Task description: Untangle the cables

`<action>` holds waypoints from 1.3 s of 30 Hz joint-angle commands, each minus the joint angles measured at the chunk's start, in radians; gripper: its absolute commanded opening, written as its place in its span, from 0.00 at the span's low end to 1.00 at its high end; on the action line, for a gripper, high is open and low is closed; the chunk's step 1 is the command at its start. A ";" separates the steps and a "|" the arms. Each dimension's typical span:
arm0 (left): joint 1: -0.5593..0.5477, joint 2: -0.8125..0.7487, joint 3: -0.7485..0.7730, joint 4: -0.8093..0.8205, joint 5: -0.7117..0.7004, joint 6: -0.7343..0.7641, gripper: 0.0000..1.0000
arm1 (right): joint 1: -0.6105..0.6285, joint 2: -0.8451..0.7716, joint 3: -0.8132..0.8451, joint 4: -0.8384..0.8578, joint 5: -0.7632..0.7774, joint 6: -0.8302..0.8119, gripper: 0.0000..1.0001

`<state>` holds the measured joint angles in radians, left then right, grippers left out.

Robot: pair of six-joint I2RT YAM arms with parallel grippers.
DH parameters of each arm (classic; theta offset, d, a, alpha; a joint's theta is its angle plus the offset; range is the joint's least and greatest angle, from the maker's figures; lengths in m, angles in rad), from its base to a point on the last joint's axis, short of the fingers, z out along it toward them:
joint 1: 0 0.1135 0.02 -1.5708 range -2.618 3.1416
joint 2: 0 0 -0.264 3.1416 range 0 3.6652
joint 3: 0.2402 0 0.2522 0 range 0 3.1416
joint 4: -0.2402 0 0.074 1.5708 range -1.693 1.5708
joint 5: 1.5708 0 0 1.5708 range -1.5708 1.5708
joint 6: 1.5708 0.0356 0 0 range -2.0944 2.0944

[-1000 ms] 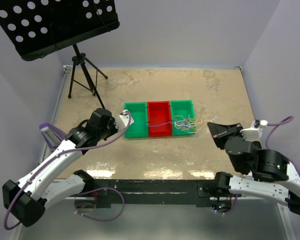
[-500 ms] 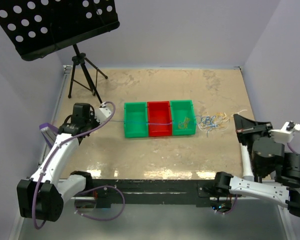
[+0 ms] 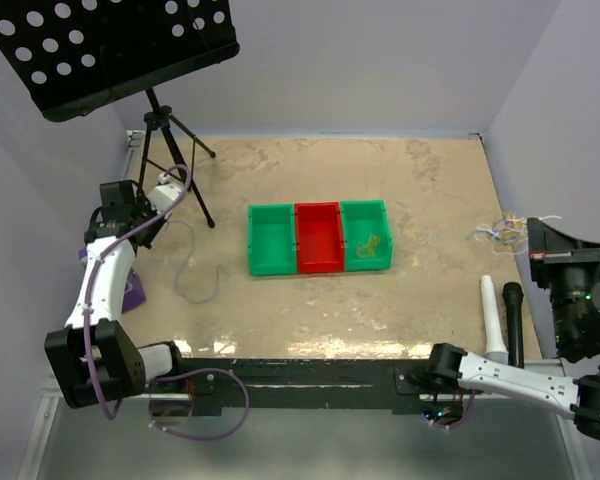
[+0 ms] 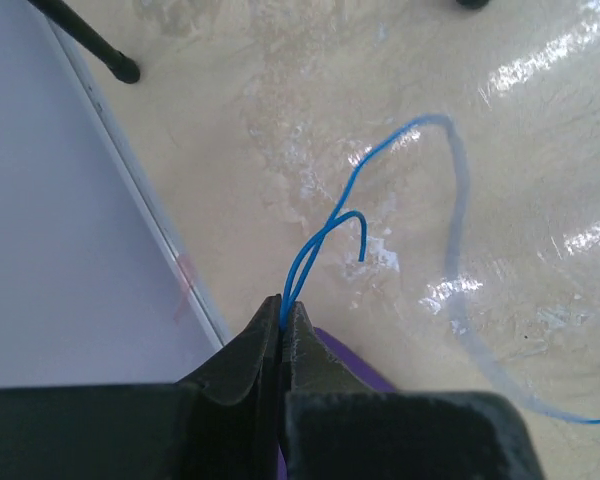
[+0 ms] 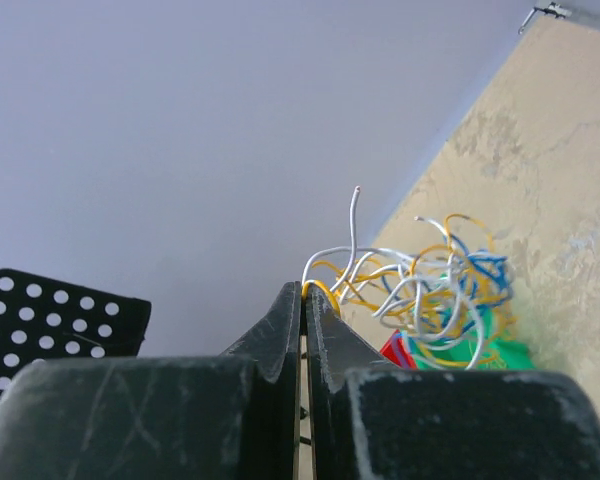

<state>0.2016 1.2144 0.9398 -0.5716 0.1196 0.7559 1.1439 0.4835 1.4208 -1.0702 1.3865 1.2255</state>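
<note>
1. Vs 0.5 s ago: blue wire (image 4: 313,243) is out of the bundle and no longer taut over the bins (image 3: 318,268). It lies slack, looped on the table (image 3: 380,180) left of them, end pinched in the closed left tool (image 4: 283,315).
2. Wire bundle (image 5: 430,290) has moved from beside the bins to the far-right table edge, clamped in the right tool (image 5: 303,295).
3. Wires hair-thin, curly; table mottled beige, glossy.

White L arm (image 3: 100,285) & R arm (image 3: 520,378), blk joints, purple cabling (image 3: 187,185)

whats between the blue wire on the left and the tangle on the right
The row of three bins, green, red, green, sits between the blue wire and the tangle, as the top view shows. Otherwise just table.
</note>
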 commanded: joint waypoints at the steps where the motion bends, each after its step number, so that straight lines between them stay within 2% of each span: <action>1: 0.035 0.025 0.126 -0.069 0.170 -0.007 0.00 | 0.014 -0.026 0.040 0.018 0.051 -0.081 0.00; 5: 0.018 0.016 0.261 -0.186 0.371 -0.036 0.00 | 0.014 -0.028 -0.052 0.073 -0.003 -0.077 0.00; 9: -0.022 -0.003 0.395 -0.309 0.483 -0.029 0.00 | 0.014 -0.023 -0.140 0.101 -0.066 -0.032 0.00; 14: -0.050 -0.045 0.484 -0.373 0.523 -0.033 0.00 | 0.014 -0.008 -0.221 0.153 -0.129 -0.015 0.00; 22: -0.050 -0.069 0.609 -0.392 0.609 -0.084 0.00 | 0.014 0.027 -0.278 0.190 -0.181 0.008 0.00; 26: -0.050 -0.061 0.721 -0.352 0.626 -0.139 0.00 | 0.014 0.035 -0.289 0.194 -0.188 0.020 0.00; 32: -0.054 -0.064 0.827 -0.176 0.655 -0.289 0.00 | 0.014 0.038 -0.319 0.196 -0.201 0.043 0.00; 35: -0.068 -0.046 0.849 -0.131 0.670 -0.334 0.00 | 0.014 0.035 -0.339 0.197 -0.210 0.061 0.00; 39: -0.111 -0.038 0.803 -0.087 0.661 -0.362 0.00 | 0.014 0.032 -0.365 0.202 -0.228 0.078 0.00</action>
<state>0.1268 1.1587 1.7584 -0.7471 0.7559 0.4690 1.1519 0.5102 1.0740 -0.8993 1.1763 1.2633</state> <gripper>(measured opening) 0.021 0.014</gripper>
